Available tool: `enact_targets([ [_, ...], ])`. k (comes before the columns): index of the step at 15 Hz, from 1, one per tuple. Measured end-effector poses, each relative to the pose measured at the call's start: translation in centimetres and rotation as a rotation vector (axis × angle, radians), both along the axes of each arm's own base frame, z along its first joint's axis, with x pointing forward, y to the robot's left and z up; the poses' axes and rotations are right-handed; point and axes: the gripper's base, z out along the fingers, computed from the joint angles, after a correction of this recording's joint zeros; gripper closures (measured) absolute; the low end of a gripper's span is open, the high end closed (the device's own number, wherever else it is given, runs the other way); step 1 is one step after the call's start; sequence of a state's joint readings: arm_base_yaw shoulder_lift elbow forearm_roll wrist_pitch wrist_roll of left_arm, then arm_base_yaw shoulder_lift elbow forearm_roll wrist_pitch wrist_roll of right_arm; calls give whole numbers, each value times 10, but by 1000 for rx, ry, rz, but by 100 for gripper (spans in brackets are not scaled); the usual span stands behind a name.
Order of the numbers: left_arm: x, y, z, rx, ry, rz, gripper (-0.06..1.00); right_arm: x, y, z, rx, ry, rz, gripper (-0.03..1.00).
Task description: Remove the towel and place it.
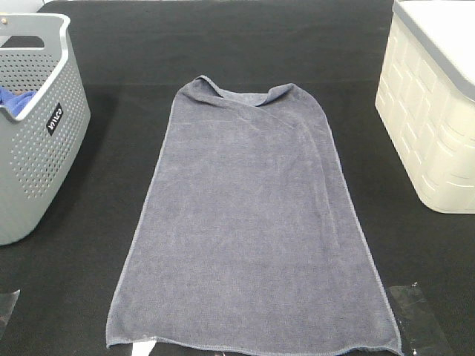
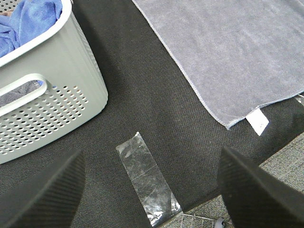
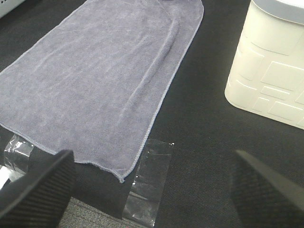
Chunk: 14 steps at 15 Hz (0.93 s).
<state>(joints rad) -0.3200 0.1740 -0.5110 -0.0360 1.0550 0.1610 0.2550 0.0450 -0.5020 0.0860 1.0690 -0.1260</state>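
Note:
The slate-grey towel [image 1: 249,222] lies spread flat lengthwise on the black table, its far end slightly folded over and a small white tag [image 2: 257,119] at its near left corner. Neither arm shows in the exterior high view. In the left wrist view my left gripper [image 2: 152,190] is open and empty, hovering over the table's near left edge, apart from the towel [image 2: 228,52]. In the right wrist view my right gripper [image 3: 152,190] is open and empty near the table's front right, just off the towel's [image 3: 99,80] near right corner.
A grey perforated basket [image 1: 33,141] with a blue cloth [image 1: 16,100] inside stands at the left. A cream lidded bin [image 1: 430,111] stands at the right. Clear tape strips [image 2: 147,183] [image 3: 147,183] mark the table near the front corners.

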Motion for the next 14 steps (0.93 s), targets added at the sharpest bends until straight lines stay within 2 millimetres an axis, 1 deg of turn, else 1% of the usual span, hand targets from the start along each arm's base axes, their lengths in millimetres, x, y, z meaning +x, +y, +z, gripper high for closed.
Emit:
enact_targets([
  [6, -1, 1, 0, -5, -9, 19, 21, 0, 0, 0, 0, 0, -10, 15],
  [10, -10, 5, 1, -22, -76, 200, 21, 0, 1, 0, 1, -8, -222, 15],
  [12, -20, 6, 2, -31, -141, 268, 21, -4, 1, 0, 6, -44, -241, 15],
  [14, -26, 6, 2, -36, -179, 293, 21, -5, 1, 0, 7, -51, -241, 15],
])
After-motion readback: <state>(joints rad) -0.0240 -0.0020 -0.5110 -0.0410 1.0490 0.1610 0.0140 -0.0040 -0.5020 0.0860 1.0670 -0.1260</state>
